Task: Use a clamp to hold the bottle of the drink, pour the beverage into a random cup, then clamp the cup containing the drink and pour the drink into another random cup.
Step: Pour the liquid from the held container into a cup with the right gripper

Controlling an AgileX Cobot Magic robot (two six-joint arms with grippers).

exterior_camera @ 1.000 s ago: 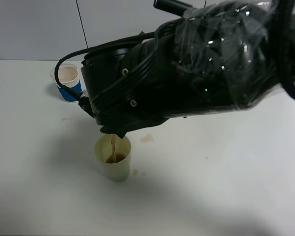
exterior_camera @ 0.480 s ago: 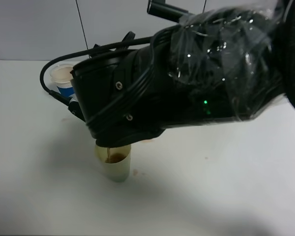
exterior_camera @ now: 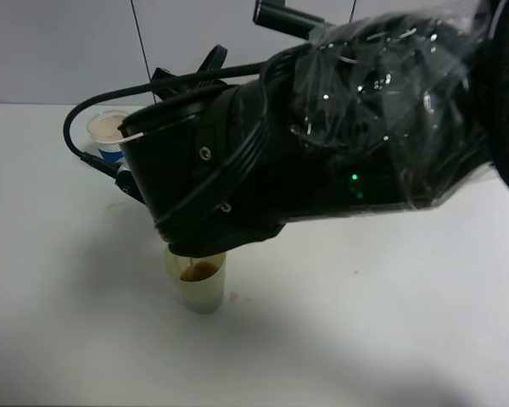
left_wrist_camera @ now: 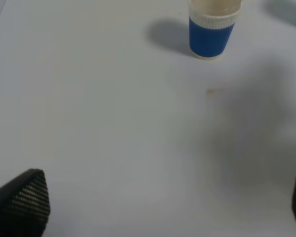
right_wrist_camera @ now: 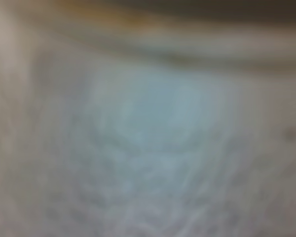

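At far left the blue cup (exterior_camera: 110,136) stands near the back of the table (exterior_camera: 390,322), and my left gripper (left_wrist_camera: 160,207) hangs wide open and empty over bare surface short of it. Mid-table, the pale cup (exterior_camera: 197,288) holds a little brown drink (exterior_camera: 200,271) directly under the right arm (exterior_camera: 339,144), so I judge this the first pour. The bottle is hidden beneath that arm and the right wrist view is a pale blur, but the right gripper is shut. Next I must right the bottle cleanly, park it clear, then take the pale cup and pour toward the blue one.
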